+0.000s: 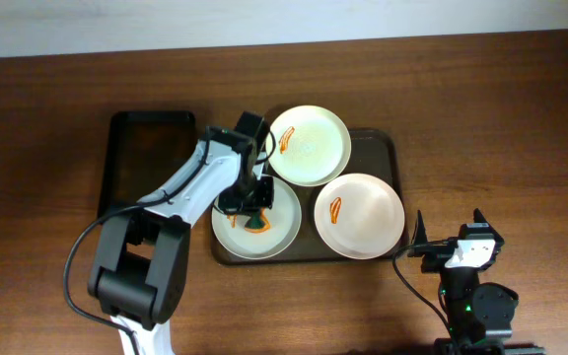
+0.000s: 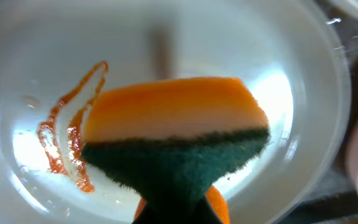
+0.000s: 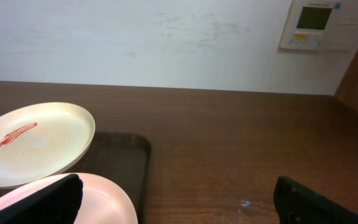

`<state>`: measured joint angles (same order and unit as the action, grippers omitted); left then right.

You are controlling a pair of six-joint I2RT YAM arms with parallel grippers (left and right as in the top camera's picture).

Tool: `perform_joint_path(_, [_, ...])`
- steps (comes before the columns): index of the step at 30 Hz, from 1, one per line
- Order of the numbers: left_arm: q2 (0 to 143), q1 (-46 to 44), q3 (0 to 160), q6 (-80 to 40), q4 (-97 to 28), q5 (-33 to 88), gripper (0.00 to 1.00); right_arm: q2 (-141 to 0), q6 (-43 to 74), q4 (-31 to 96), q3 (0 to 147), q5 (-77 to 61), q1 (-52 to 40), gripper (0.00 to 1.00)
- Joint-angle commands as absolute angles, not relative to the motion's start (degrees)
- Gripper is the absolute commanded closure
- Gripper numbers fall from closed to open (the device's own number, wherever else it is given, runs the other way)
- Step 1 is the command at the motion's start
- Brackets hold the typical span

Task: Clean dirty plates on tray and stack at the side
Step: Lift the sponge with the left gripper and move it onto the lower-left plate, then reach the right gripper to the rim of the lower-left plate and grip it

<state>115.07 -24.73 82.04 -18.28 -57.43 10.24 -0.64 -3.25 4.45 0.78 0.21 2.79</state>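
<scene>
Three white plates lie on the grey-brown tray, each with an orange-red sauce smear: a back plate, a right plate and a front-left plate. My left gripper is shut on an orange sponge with a green scouring side and holds it over the front-left plate, beside its smear. My right gripper is open and empty, off the tray's right front corner. In the right wrist view the back plate and right plate show at left.
A smaller black tray lies left of the grey-brown tray. The left arm reaches across from the front left. Bare wooden table surrounds the trays. A wall panel hangs on the far wall.
</scene>
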Motion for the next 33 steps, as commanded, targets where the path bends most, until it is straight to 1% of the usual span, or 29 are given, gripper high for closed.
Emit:
perform_joint_path(1, [114.2,-24.6,78.1,-20.6,-54.8,11.8,0.76,-0.2,-3.2,4.6,0.3,0.7,2.3,0.02])
perform_joint_path(3, [114.1,-24.6,79.0,-19.7,-55.1,12.9,0.64,-0.2,-3.2,4.6,0.3,0.7,2.3,0.02])
perform_joint_path(5, [113.2,-24.5,82.5,-17.0,-57.8,15.9,0.61,-0.2,-3.2,4.6,0.3,0.7,2.3,0.02])
perform_joint_path(6, [112.1,-24.2,86.0,-16.4,-61.2,15.5,0.57,-0.2,-3.2,4.6,0.3,0.7,2.3,0.02])
perform_joint_path(7, [110.9,-23.8,89.7,-15.0,-64.6,15.1,0.42,-0.2,-3.2,4.6,0.3,0.7,2.3,0.01])
perform_joint_path(8, [109.6,-23.1,93.8,-14.2,-68.6,14.0,0.23,-0.2,-3.2,4.6,0.3,0.7,2.3,0.02])
perform_joint_path(9, [108.7,-22.6,96.2,-14.3,-71.0,12.4,0.14,-0.2,-3.2,4.6,0.3,0.7,2.3,0.02])
perform_joint_path(10, [106.6,-21.1,100.9,-14.5,-76.0,8.6,0.08,-0.2,-3.2,4.6,0.3,0.7,2.3,0.02])
perform_joint_path(11, [105.4,-20.1,101.6,-14.9,-77.0,7.6,0.00,-0.2,-3.2,4.6,0.3,0.7,2.3,0.02])
perform_joint_path(14, [104.1,-17.0,101.4,-14.9,-81.2,4.6,0.00,-0.2,-3.2,4.6,0.3,0.7,2.3,0.02])
perform_joint_path(18, [104.1,-13.6,97.5,-14.5,-83.2,4.6,0.00,-0.2,-3.1,4.6,0.3,0.7,2.3,0.02])
perform_joint_path(19, [104.1,-13.2,96.5,-14.5,-82.8,4.6,0.00,-0.2,2.6,2.3,0.3,-5.1,2.2,0.02])
perform_joint_path(21, [104.1,-12.6,95.1,-14.5,-80.5,4.7,0.00,-0.2,21.8,-0.4,0.3,-28.7,2.2,0.02])
perform_joint_path(22, [104.1,-12.6,94.7,-14.5,-79.6,4.6,0.00,-0.2,27.8,-2.2,0.3,-34.2,2.2,0.02])
perform_joint_path(23, [104.1,-12.6,94.6,-14.5,-79.4,4.6,0.00,-0.2,32.5,-4.7,0.3,-39.5,2.2,0.02])
perform_joint_path(25, [104.1,-12.6,94.6,-14.5,-78.9,4.6,0.00,-0.2,35.1,-12.2,0.4,-42.0,2.2,0.02])
perform_joint_path(26, [104.1,-12.6,94.6,-14.5,-78.9,4.6,0.00,-0.3,35.5,-14.0,1.2,-42.9,2.3,0.01])
perform_joint_path(28, [104.1,-12.6,94.6,-14.5,-78.5,3.7,0.00,-3.6,32.7,-5.1,9.8,-43.5,2.3,0.02])
perform_joint_path(30, [104.1,-12.6,94.6,-14.5,-78.5,2.5,0.00,-12.4,22.0,12.3,22.3,-43.5,2.3,0.02])
perform_joint_path(32, [104.1,-12.6,94.6,-14.5,-78.5,2.5,0.00,-25.6,10.3,30.7,36.8,-42.9,2.3,0.02])
perform_joint_path(33, [104.1,-12.6,94.6,-14.5,-78.6,2.5,0.00,-30.7,6.3,37.3,42.4,-42.8,2.3,0.02])
